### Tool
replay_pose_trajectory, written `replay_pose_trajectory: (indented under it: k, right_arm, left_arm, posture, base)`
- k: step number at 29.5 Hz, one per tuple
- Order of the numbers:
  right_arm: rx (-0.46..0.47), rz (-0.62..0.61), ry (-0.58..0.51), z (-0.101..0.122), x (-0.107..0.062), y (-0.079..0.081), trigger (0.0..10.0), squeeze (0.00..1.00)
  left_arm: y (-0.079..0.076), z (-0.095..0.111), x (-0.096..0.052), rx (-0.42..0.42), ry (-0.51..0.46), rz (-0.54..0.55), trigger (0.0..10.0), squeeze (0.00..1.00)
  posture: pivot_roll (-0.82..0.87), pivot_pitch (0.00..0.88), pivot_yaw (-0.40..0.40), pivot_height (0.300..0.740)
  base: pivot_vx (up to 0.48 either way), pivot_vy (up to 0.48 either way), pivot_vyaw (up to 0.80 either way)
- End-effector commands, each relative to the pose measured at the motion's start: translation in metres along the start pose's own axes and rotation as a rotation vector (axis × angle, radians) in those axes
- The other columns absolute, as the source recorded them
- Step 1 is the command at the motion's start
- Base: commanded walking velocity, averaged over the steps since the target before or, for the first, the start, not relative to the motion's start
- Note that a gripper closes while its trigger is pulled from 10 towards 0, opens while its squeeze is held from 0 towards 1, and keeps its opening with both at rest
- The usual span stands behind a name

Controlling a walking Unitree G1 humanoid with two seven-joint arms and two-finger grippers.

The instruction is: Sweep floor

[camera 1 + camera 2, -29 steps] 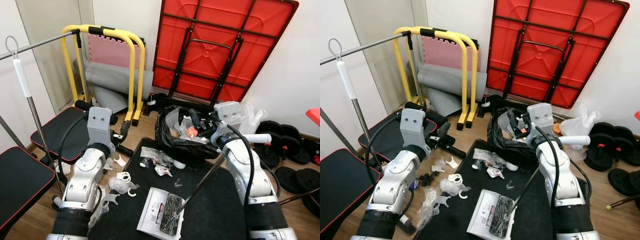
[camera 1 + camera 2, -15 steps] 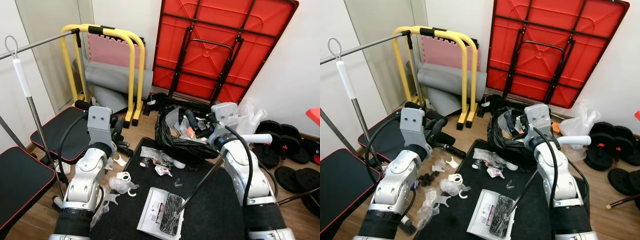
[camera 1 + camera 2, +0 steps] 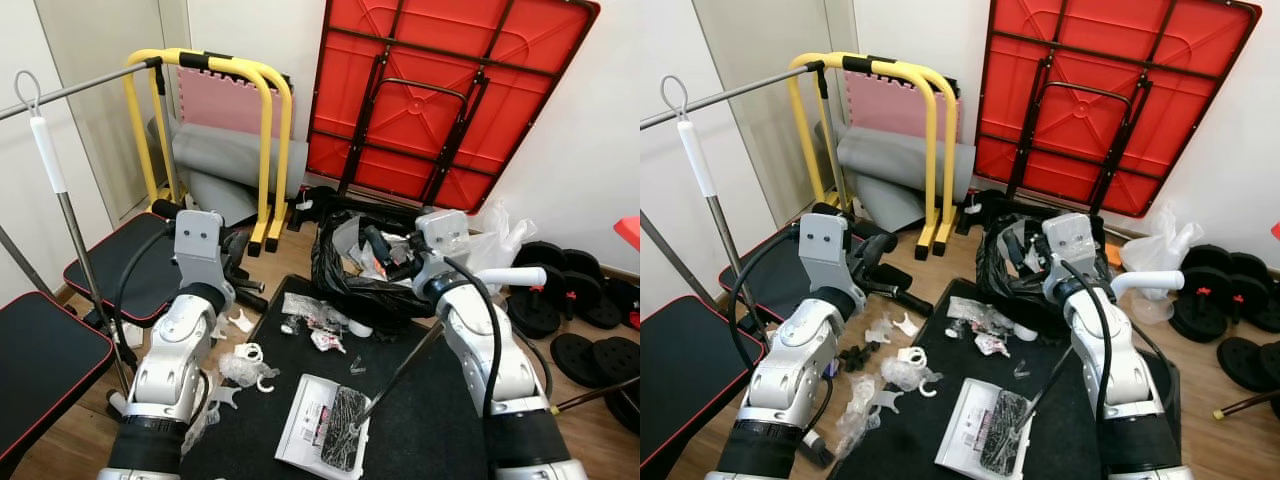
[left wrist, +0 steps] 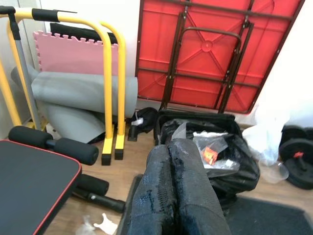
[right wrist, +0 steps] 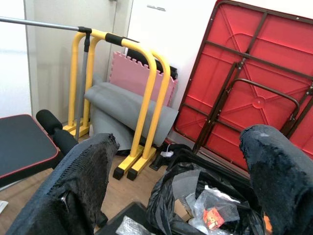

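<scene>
Floor litter: white plastic scraps on the wood beside the black mat, more wrappers on the mat just in front of the black trash bag. Far left are padded benches and a yellow frame, not part of the job. Left gripper is raised over the scraps with its jaws pressed together on nothing. Mid-frame, a dustpan with a dark brush head on it lies on the mat; a long handle runs up from it to the right, and nothing grips it. Right gripper hovers over the bag, jaws spread wide and empty. Red folded table leans on the back wall, weight plates at far right. Judgement: sweeping hasn't started, both arms are unloaded and staged. Next: bring the right gripper down to the handle, close on it, then drag the scraps toward the pan. Risk: handle stands high and angled, easy to knock aside.
</scene>
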State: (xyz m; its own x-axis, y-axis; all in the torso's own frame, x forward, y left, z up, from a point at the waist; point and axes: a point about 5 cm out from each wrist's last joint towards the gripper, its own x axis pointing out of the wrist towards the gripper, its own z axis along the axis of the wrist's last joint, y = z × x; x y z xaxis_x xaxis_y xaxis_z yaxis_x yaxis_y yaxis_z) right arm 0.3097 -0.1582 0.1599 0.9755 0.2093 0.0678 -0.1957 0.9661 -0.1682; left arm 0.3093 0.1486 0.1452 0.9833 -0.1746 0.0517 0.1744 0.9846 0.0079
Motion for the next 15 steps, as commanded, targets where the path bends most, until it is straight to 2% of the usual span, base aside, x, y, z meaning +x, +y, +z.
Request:
replay_pose_trajectory:
  k: [1, 15]
  right_arm:
    - [0.010, -0.023, 0.031, -0.0054, -0.0007, -0.0042, 10.0, 0.00]
    - [0.010, -0.028, 0.029, -0.0052, -0.0007, -0.0038, 10.0, 0.00]
  left_arm:
    - [-0.0062, -0.0001, 0.0025, 0.012, 0.015, -0.067, 10.0, 0.00]
    - [-0.0051, -0.0008, 0.0033, 0.029, 0.031, -0.058, 10.0, 0.00]
  posture:
    - [-0.15, 0.031, -0.138, 0.700]
    - [-0.15, 0.034, -0.135, 0.650]
  base:
    - [0.000, 0.000, 0.00]
    - [0.000, 0.000, 0.00]
